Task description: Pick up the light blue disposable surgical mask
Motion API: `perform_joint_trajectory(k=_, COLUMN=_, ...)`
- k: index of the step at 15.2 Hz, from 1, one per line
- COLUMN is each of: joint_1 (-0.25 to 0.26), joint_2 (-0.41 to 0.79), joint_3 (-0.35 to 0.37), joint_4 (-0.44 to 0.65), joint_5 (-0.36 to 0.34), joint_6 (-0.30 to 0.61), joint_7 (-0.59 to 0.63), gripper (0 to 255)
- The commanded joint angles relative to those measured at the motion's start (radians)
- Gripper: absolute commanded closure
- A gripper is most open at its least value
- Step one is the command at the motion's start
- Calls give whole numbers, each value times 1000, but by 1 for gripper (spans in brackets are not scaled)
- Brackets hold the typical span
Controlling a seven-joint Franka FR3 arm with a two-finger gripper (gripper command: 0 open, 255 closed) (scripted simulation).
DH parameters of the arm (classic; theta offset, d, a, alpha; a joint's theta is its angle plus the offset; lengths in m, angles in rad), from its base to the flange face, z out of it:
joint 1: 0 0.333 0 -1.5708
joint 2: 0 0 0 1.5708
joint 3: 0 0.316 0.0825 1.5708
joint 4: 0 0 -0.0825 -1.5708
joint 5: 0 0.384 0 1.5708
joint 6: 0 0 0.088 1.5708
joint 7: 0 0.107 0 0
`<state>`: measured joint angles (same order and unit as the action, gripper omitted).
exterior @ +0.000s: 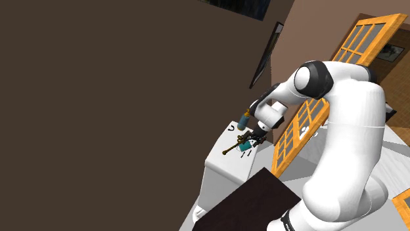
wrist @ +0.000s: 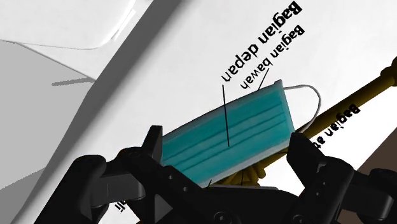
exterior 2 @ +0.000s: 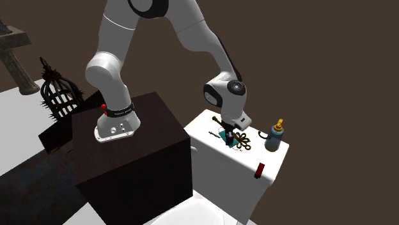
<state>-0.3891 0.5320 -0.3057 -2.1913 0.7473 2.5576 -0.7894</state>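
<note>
Matt, pleated cloth-like teal mask (wrist: 229, 137); smooth white tabletop (wrist: 191, 63); matt black pincer (wrist: 225, 143); brassy metal rod (wrist: 375, 86).

Wrist cam near mask (wrist: 254, 127); others far.

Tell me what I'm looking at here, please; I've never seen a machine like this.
It is a white robot arm on a dark box, drawn by a simulator. One picture looks over its shoulder, one from another spot, one from a camera on its hand. On the white table are a teal mask, a gold ornament and a bottle. The two black fingers stand open above the mask; they do not grip it yet.
</note>
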Motion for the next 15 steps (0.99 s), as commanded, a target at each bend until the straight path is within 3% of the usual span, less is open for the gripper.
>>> perform_joint_trajectory(k=1, joint_1=-2, joint_2=4, joint_3=3, joint_4=1, joint_5=4, joint_6=3, joint_7=-4, gripper=255)
perform_joint_trajectory(k=10, joint_1=-2, joint_2=5, joint_3=3, joint_4=2, joint_5=4, joint_6=3, joint_7=-3, gripper=255)
perform_joint_trajectory(k=15, joint_1=24, joint_2=-60, joint_3=-32, joint_4=-20, joint_5=-47, joint_6=-33, joint_7=41, gripper=255)
